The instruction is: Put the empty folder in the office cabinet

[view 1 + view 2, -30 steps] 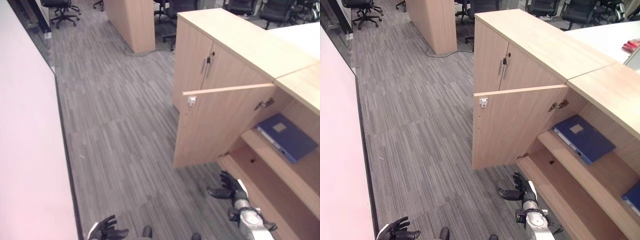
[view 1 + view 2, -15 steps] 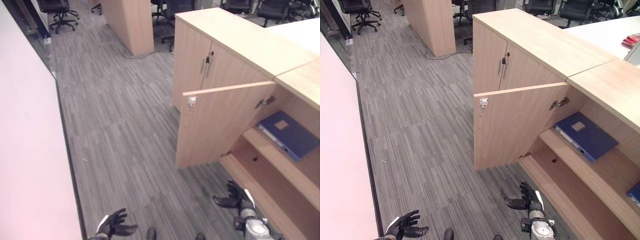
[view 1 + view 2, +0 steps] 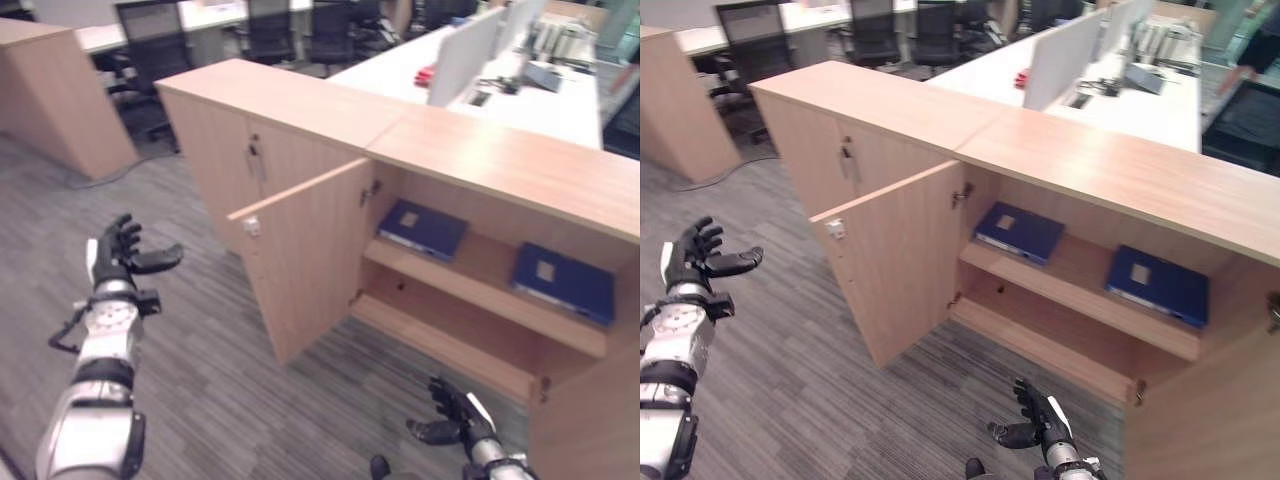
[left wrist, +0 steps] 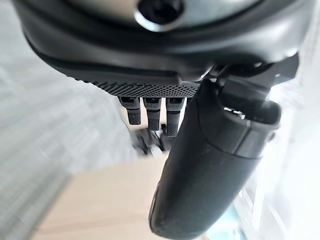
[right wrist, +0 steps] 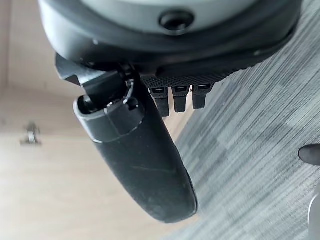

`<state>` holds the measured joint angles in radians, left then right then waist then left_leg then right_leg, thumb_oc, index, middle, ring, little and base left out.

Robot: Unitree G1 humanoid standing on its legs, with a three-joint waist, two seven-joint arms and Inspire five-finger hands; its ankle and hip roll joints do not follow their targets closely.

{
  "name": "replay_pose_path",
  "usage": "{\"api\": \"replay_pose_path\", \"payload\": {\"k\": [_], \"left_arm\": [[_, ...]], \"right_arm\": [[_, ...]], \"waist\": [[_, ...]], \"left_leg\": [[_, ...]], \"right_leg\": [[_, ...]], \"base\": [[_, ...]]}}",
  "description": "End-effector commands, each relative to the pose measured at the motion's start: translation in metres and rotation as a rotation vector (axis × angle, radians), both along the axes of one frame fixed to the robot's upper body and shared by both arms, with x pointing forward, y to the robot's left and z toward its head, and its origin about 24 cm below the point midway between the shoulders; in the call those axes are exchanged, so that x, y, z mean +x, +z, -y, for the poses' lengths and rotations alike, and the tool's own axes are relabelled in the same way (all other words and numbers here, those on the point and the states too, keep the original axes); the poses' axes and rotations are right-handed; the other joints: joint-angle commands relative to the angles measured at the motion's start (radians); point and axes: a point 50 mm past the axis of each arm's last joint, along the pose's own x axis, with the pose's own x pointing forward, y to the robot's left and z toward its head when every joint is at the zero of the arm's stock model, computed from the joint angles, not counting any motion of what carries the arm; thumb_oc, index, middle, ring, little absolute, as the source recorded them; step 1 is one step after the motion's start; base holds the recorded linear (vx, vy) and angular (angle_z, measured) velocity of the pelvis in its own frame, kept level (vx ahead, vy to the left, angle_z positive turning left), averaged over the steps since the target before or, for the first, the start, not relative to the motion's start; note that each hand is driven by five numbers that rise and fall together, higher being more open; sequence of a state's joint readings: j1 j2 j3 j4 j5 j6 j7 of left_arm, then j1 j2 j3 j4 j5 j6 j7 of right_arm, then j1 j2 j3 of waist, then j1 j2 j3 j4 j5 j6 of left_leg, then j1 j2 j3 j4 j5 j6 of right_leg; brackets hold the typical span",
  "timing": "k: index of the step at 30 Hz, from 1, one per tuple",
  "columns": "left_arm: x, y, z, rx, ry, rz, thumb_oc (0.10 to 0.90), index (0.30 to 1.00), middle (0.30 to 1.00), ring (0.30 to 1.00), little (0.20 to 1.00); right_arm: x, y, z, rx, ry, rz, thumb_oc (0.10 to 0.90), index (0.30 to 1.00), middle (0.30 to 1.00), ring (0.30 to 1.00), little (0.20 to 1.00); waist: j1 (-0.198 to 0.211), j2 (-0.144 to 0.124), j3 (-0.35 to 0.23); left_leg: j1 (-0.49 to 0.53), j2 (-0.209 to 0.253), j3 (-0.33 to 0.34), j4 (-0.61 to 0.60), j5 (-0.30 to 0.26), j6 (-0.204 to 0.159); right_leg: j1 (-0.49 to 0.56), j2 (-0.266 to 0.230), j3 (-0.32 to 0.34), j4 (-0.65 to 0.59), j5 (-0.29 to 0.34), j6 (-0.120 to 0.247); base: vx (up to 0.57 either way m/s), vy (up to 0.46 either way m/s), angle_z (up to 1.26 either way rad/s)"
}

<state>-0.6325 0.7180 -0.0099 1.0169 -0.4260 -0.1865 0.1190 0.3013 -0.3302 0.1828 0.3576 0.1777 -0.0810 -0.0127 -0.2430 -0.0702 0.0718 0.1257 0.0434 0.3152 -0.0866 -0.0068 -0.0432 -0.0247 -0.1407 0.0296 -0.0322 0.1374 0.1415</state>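
Note:
The light-wood office cabinet (image 3: 480,150) stands with its left door (image 3: 300,260) swung open. On its upper shelf lie two flat blue folders: one (image 3: 422,228) near the hinge side and one (image 3: 563,282) further right. My left hand (image 3: 120,255) is raised at the left, well away from the door, open with relaxed fingers (image 4: 150,110) and holding nothing. Low down in front of the cabinet's bottom shelf is my right hand (image 3: 455,420), also open and empty, its thumb (image 5: 140,160) standing apart from the fingers.
A closed two-door section (image 3: 235,160) adjoins the open compartment on the left. Behind the cabinet stand white desks with a partition (image 3: 465,50) and black office chairs (image 3: 150,40). Another wooden unit (image 3: 50,90) stands far left. Grey carpet (image 3: 200,400) lies between.
The camera has swung up and right, so the whole cabinet front now shows. My left hand has risen from near the floor to a raised position at the left. The right hand stays low.

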Motion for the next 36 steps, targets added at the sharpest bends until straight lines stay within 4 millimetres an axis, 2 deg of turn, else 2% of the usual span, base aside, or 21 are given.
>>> {"api": "replay_pose_path", "payload": {"k": [1,7,10,12,13,18,20,22,23,24,25,26,27,28,29,30,31,32,33,34,36], "left_arm": [[0.010,0.039,0.003,0.073,-0.042,0.155,0.800,0.900,0.900,0.900,0.900],[0.023,0.070,0.006,0.080,-0.041,0.228,0.800,0.900,0.900,0.900,0.900],[0.030,0.072,0.016,0.034,-0.061,0.264,0.800,0.900,0.900,0.900,0.900],[0.035,0.064,0.027,-0.014,-0.086,0.274,0.800,0.900,0.900,0.900,0.900],[0.041,0.052,0.047,-0.065,-0.135,0.276,0.800,0.900,0.900,0.900,0.900],[0.051,0.038,0.085,-0.088,-0.259,0.264,0.800,0.900,0.900,0.900,0.900],[0.053,0.031,0.111,-0.091,-0.343,0.268,0.800,0.900,0.900,0.900,0.900],[0.051,0.028,0.148,-0.057,-0.460,0.297,0.800,0.900,0.900,0.900,0.900],[0.041,0.022,0.176,-0.033,-0.540,0.326,0.800,0.900,0.900,0.900,0.900],[0.031,0.018,0.194,-0.059,-0.617,0.348,0.800,0.900,0.900,0.900,0.900],[0.023,0.012,0.201,-0.077,-0.651,0.345,0.800,0.900,0.900,0.900,0.900],[0.013,0.001,0.220,-0.137,-0.734,0.328,0.800,0.900,0.900,0.900,0.900],[0.011,-0.001,0.221,-0.139,-0.738,0.322,0.800,0.900,0.900,0.900,0.900],[0.006,-0.006,0.244,-0.136,-0.827,0.303,0.800,0.900,0.900,0.900,0.900],[0.000,-0.011,0.258,-0.150,-0.877,0.292,0.800,0.900,0.900,0.900,0.900],[-0.004,-0.016,0.269,-0.190,-0.904,0.278,0.800,0.900,0.900,0.900,0.900],[-0.003,-0.020,0.285,-0.249,-0.923,0.257,0.800,0.900,0.900,0.900,0.900],[0.000,-0.024,0.294,-0.300,-0.909,0.237,0.800,0.900,0.900,0.900,0.900],[0.001,-0.022,0.304,-0.310,-0.917,0.234,0.800,0.900,0.900,0.900,0.900],[0.006,-0.022,0.314,-0.332,-0.904,0.214,0.800,0.900,0.900,0.900,0.900],[0.007,-0.029,0.314,-0.358,-0.863,0.184,0.800,0.900,0.900,0.900,0.900]], "right_arm": [[0.041,0.033,0.017,-0.052,0.031,0.203,0.800,0.900,0.900,0.900,0.900],[0.038,0.036,0.025,-0.070,0.007,0.213,0.800,0.900,0.900,0.900,0.900],[0.032,0.034,0.030,-0.082,-0.017,0.199,0.800,0.900,0.900,0.900,0.900],[0.028,0.031,0.030,-0.086,-0.025,0.185,0.800,0.900,0.900,0.900,0.900],[0.027,0.030,0.031,-0.090,-0.032,0.178,0.800,0.900,0.900,0.900,0.900],[0.027,0.033,0.032,-0.100,-0.032,0.191,0.800,0.900,0.900,0.900,0.900],[0.032,0.034,0.031,-0.101,-0.036,0.203,0.800,0.900,0.900,0.900,0.900],[0.038,0.034,0.028,-0.101,-0.046,0.213,0.800,0.900,0.900,0.900,0.900],[0.044,0.035,0.025,-0.113,-0.050,0.229,0.800,0.900,0.900,0.900,0.900],[0.049,0.034,0.021,-0.118,-0.061,0.231,0.800,0.900,0.900,0.900,0.900],[0.052,0.033,0.018,-0.111,-0.059,0.228,0.800,0.900,0.900,0.900,0.900],[0.055,0.030,0.011,-0.100,-0.053,0.218,0.800,0.900,0.900,0.900,0.900],[0.054,0.029,0.011,-0.100,-0.056,0.213,0.800,0.900,0.900,0.900,0.900],[0.054,0.028,0.006,-0.088,-0.043,0.209,0.800,0.900,0.900,0.900,0.900],[0.055,0.029,0.006,-0.082,-0.041,0.213,0.800,0.900,0.900,0.900,0.900],[0.059,0.031,0.004,-0.080,-0.025,0.224,0.800,0.900,0.900,0.900,0.900],[0.066,0.037,0.004,-0.085,-0.001,0.248,0.800,0.900,0.900,0.900,0.900],[0.067,0.039,0.007,-0.091,-0.003,0.256,0.800,0.900,0.900,0.900,0.900],[0.068,0.041,0.011,-0.100,-0.018,0.261,0.800,0.900,0.900,0.900,0.900],[0.069,0.043,0.016,-0.096,-0.041,0.265,0.800,0.900,0.900,0.900,0.900],[0.075,0.044,0.015,-0.087,-0.051,0.267,0.800,0.900,0.900,0.900,0.900]], "waist": [[0.043,0.060,-0.004],[-0.015,0.047,-0.012],[-0.040,0.040,-0.012],[-0.053,0.033,-0.015],[-0.063,0.032,-0.013],[-0.077,0.022,-0.015],[-0.075,0.022,-0.007],[-0.049,0.023,0.014],[-0.008,0.026,0.034],[0.038,0.039,0.049],[0.063,0.041,0.052],[0.097,0.044,0.049],[0.096,0.045,0.048],[0.089,0.045,0.048],[0.080,0.045,0.041],[0.078,0.057,0.034],[0.061,0.065,0.030],[0.048,0.071,0.040],[0.046,0.075,0.060],[0.032,0.064,0.084],[0.037,0.057,0.067]], "left_leg": [[0.048,-0.019,-0.055,0.007,-0.095,0.023],[0.038,-0.011,0.003,0.002,-0.094,0.018],[0.040,-0.009,0.021,0.002,-0.094,0.016],[0.047,-0.009,0.030,0.001,-0.098,0.016],[0.062,-0.010,0.034,0.002,-0.111,0.018],[0.070,-0.015,0.033,0.000,-0.107,0.019],[0.072,-0.014,0.030,0.000,-0.106,0.022],[0.052,-0.007,0.042,0.005,-0.094,0.024],[0.045,-0.001,0.054,0.013,-0.089,0.027],[0.039,0.018,0.089,0.031,-0.090,0.024],[0.033,0.027,0.121,0.054,-0.097,0.023],[0.037,0.029,0.142,0.066,-0.120,0.021],[0.041,0.031,0.135,0.069,-0.128,0.021],[0.039,0.036,0.132,0.091,-0.130,0.018],[0.030,0.038,0.148,0.105,-0.113,0.014],[0.038,0.049,0.161,0.117,-0.110,0.000],[0.022,0.099,0.177,0.202,-0.100,-0.035],[-0.006,0.160,0.169,0.323,-0.051,-0.068],[-0.073,0.227,0.138,0.452,0.047,-0.117],[-0.109,0.261,0.071,0.534,0.118,-0.134],[-0.112,0.180,-0.057,0.467,0.062,-0.093]], "right_leg": [[-0.017,0.011,0.027,0.081,-0.073,0.098],[-0.054,0.016,0.085,0.058,-0.014,0.120],[-0.063,0.020,0.099,0.056,0.001,0.120],[-0.063,0.019,0.102,0.055,0.003,0.120],[-0.053,0.019,0.100,0.056,-0.005,0.120],[-0.057,0.015,0.099,0.066,-0.007,0.120],[-0.061,0.012,0.086,0.074,-0.010,0.120],[-0.068,0.010,0.039,0.091,-0.014,0.120],[-0.074,-0.017,-0.062,0.125,-0.034,0.110],[-0.074,-0.077,-0.259,0.170,-0.066,0.088],[-0.069,-0.121,-0.390,0.202,-0.075,0.070],[-0.042,-0.149,-0.495,0.217,-0.095,0.063],[-0.034,-0.148,-0.498,0.217,-0.102,0.067],[-0.047,-0.138,-0.452,0.222,-0.108,0.066],[-0.032,-0.124,-0.428,0.163,-0.087,0.049],[-0.003,-0.099,-0.418,0.117,-0.091,0.042],[0.026,-0.061,-0.395,0.074,-0.122,0.022],[0.054,-0.027,-0.363,0.061,-0.154,-0.012],[0.079,0.000,-0.352,0.049,-0.167,-0.039],[0.093,0.017,-0.316,0.043,-0.177,-0.069],[0.073,0.012,-0.218,0.051,-0.176,-0.054]], "base": [[0.00,0.031,-0.52],[-0.02,0.013,-0.34],[0.00,-0.008,-0.35],[0.01,-0.011,-0.28],[0.01,-0.004,-0.12],[0.00,-0.006,0.04],[-0.06,-0.067,0.07],[-0.15,-0.108,-0.06],[-0.18,-0.135,-0.23],[-0.20,-0.145,-0.34],[-0.11,-0.178,-0.61],[-0.01,-0.106,-0.76],[0.06,-0.207,-0.83],[0.02,-0.267,-0.62],[0.04,-0.385,-0.14],[0.03,-0.443,-0.18],[0.08,-0.446,-0.72],[0.03,-0.442,-1.32],[0.00,-0.320,-1.31],[0.04,-0.175,-0.90],[0.17,0.005,-1.01]]}}
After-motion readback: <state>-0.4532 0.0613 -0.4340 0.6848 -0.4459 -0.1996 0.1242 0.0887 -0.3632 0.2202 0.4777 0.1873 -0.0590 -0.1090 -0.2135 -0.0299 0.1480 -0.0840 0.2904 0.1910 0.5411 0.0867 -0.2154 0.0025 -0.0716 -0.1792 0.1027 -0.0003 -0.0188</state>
